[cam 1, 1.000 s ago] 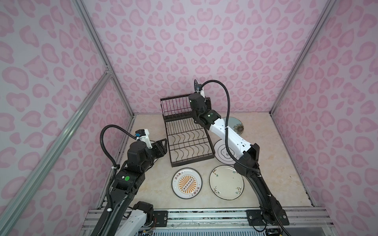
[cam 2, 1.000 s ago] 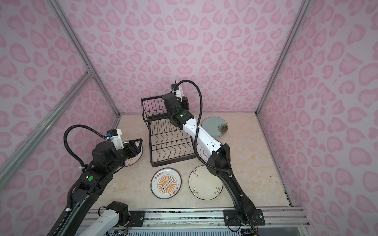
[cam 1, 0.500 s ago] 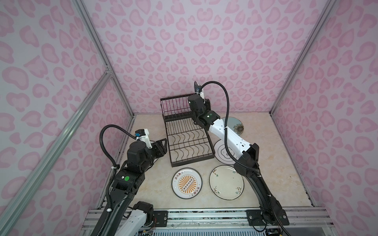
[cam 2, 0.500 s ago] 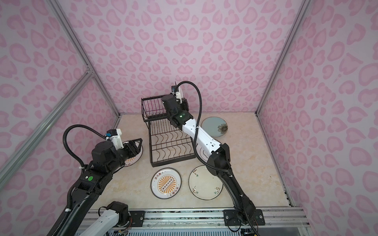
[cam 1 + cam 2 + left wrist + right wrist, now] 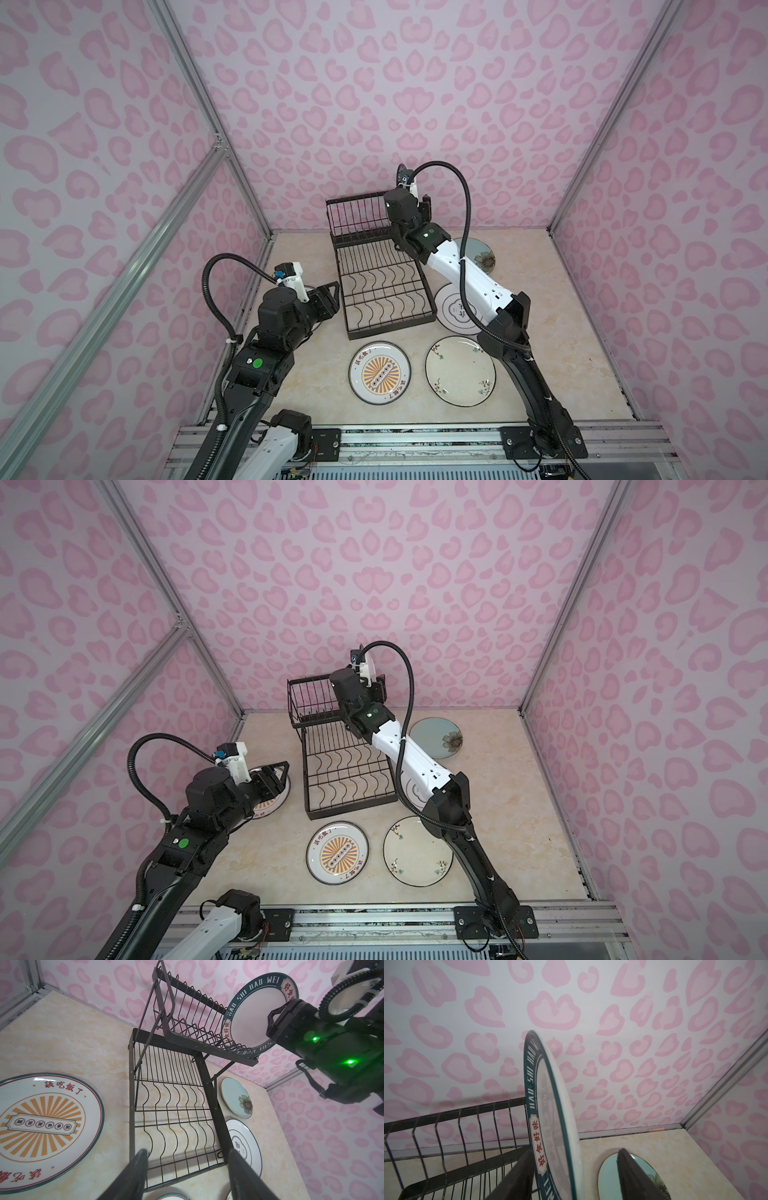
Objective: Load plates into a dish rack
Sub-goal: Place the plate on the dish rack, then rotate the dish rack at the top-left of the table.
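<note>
The black wire dish rack (image 5: 382, 291) stands mid-table. A navy lettered-rim plate (image 5: 247, 1020) stands on edge in the right end slot of its raised tier. My right gripper (image 5: 575, 1151) is open astride that plate (image 5: 550, 1126), one finger close beside its face, the other well clear of its back. My left gripper (image 5: 332, 299) hovers open and empty left of the rack, over an orange sunburst plate (image 5: 41, 1122). Flat on the table lie another sunburst plate (image 5: 380, 372), a cream floral plate (image 5: 460, 370), a quatrefoil plate (image 5: 455, 309) and a pale blue flower plate (image 5: 482, 255).
The rack's lower tray (image 5: 172, 1126) with wavy dividers holds nothing. Pink patterned walls (image 5: 374, 104) close in the back and both sides. My right arm (image 5: 465, 274) stretches over the quatrefoil plate and the rack's right edge.
My right gripper has gone from shut to open, letting go of the navy plate, which stays upright in the raised tier. The left arm has not moved.
</note>
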Motion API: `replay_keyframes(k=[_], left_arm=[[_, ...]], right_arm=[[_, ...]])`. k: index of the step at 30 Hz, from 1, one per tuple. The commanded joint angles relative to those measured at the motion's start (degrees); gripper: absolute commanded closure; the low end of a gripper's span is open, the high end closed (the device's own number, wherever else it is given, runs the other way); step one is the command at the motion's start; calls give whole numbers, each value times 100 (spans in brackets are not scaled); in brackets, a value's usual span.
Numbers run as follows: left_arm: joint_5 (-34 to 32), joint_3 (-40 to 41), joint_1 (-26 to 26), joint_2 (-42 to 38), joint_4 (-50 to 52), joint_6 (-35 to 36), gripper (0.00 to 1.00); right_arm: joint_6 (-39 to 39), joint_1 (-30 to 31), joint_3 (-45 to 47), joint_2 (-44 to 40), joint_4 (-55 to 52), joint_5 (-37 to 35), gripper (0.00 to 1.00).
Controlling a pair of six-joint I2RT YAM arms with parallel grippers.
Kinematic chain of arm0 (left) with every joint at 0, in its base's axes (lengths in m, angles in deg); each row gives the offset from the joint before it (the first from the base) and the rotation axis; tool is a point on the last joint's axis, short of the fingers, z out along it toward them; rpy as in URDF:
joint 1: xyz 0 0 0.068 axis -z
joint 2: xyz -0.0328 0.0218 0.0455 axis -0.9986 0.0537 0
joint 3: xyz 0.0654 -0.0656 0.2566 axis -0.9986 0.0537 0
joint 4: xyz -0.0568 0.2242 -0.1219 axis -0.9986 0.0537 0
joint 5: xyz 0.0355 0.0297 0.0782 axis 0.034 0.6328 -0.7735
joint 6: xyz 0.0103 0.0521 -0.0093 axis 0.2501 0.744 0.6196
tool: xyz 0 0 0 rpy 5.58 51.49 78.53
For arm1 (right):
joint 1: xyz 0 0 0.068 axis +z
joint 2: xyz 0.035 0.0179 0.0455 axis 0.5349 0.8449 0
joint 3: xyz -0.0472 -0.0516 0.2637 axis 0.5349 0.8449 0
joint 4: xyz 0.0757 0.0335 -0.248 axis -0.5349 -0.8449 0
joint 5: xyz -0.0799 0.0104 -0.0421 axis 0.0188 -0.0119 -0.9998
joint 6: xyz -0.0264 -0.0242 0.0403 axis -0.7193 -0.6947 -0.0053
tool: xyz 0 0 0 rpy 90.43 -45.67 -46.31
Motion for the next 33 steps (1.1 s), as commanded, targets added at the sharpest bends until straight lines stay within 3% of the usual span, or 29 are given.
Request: replay_keyframes(k=[1,10,19,27,33], left_arm=[[-18,-75,-4,-9,66,73,36],[-2,-81,-6,32,5,38,36],[2,-64,-2,182,-58,56,36],[-341,-352,-15,670,111,75,36],[-350,-477,-71,1270,179,-88,35]], right_arm=[[-112,-9,39,-96,276,18,35],[-239,-2,261,-605,486,209,30],[-311,-74,2376,-2114,1538,601,29],[460,-793,4820,-3856,1778,2217,30],[748,-1337,6047,-4395,1468,3392,36]])
